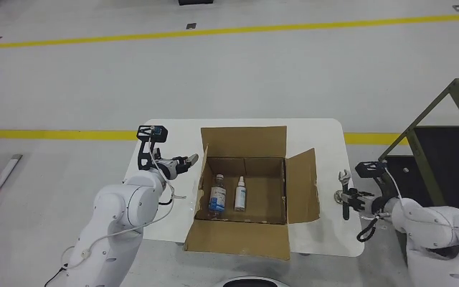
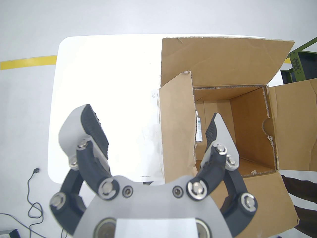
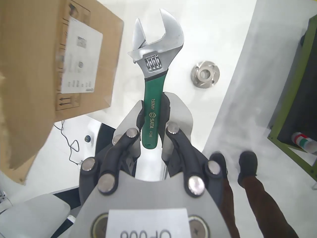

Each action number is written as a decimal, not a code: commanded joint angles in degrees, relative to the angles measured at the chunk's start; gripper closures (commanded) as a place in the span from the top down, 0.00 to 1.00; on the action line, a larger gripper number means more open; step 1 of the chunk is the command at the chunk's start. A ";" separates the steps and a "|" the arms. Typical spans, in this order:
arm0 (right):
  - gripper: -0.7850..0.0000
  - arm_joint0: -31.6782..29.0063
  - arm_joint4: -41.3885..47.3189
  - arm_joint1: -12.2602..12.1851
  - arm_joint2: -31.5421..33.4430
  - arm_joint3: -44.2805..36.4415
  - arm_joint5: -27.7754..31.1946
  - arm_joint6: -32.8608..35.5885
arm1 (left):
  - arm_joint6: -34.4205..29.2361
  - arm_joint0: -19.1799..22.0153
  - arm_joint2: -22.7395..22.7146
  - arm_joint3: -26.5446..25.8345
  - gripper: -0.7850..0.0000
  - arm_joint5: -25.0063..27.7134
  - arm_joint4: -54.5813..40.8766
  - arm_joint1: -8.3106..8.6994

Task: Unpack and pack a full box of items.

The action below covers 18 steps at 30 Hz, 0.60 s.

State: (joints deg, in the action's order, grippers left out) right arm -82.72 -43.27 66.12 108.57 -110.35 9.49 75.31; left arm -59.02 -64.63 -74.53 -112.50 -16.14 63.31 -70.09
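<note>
An open cardboard box [image 1: 244, 237] stands in the middle of the white table [image 1: 315, 136]. Inside lie a clear bottle with a blue label [image 1: 216, 196] and a small white spray bottle [image 1: 240, 194]. My left gripper [image 1: 188, 162] hovers open just outside the box's left flap [image 2: 177, 127], holding nothing. My right gripper [image 3: 153, 117] is shut on the green handle of an adjustable wrench [image 3: 155, 75], held above the table's right edge; the same wrench [image 1: 345, 192] shows right of the box. A round metal flange [image 3: 205, 74] lies on the table beside the wrench.
The box's right flap [image 1: 303, 188] lies folded out towards the right arm. A green-framed rack [image 1: 423, 151] stands right of the table. A black cable [image 2: 33, 204] lies on the floor. Bare table stretches left of the box [image 2: 104, 80].
</note>
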 commanded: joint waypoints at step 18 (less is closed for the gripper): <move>0.00 -4.01 21.67 -1.40 4.15 -8.33 4.11 -3.24 | 0.00 0.00 0.00 0.00 1.00 0.00 0.00 0.00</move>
State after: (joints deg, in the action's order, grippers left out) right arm -86.86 -22.58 64.82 112.95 -118.81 13.41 71.72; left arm -59.02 -64.63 -74.53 -112.50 -16.14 63.31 -70.09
